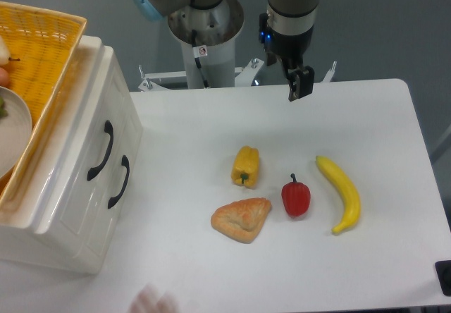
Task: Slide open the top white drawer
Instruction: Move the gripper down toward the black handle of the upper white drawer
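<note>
Two drawers sit shut far left of my pincer point(299, 91), whose state I cannot tell; the top white drawer point(84, 140) handle point(101, 151) runs near-to-far.

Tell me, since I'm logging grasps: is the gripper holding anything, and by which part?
Nothing is held. The gripper hangs above the table's far edge, clear of the cabinet, and no item shows between its fingers.

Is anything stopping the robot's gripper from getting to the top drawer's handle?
Probably not. The gripper hangs above the table's far edge, and the bare table lies between it and the top drawer's handle. The foods sit nearer the camera, off that path.
</note>
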Controlling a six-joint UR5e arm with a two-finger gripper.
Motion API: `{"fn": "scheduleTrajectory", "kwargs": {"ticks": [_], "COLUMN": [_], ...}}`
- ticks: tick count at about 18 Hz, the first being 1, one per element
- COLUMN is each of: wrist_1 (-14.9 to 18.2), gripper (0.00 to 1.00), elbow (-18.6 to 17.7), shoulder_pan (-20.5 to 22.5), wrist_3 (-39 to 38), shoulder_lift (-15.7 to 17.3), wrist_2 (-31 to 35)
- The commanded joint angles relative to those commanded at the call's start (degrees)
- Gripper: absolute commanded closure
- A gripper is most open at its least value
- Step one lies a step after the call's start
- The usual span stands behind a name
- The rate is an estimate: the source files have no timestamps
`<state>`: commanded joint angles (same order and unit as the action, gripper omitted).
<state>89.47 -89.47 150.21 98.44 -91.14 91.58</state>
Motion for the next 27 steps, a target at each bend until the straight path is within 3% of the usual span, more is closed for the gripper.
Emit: {"fn": "scheduleTrajectory", "kwargs": {"ticks": [5, 8, 11, 17, 20, 25, 27], "wrist_1": [-0.1, -0.1, -0.2, -0.2, -0.3, -1.1, -2.1], "gripper": [0.0, 0.0, 0.0, 0.0, 0.0, 0.0, 0.0], "elbow": [0.0, -0.2, -0.6, -0.6, -0.4, -0.6, -0.6], "shoulder_pan": [-0.9, -2.5, -4.5, -6.5, -8.3, -9.0, -9.3], "wrist_3": [-1.9, -7.6, -18.0, -24.8, -36.3, -46.7, -51.6], "shoulder_lift": [-0.1, -0.4, -0.8, -1.3, -2.0, -2.5, -3.0], "wrist_2": [-0.3, -0.6, -2.1, -2.8, -6.3, -15.8, -16.5]}}
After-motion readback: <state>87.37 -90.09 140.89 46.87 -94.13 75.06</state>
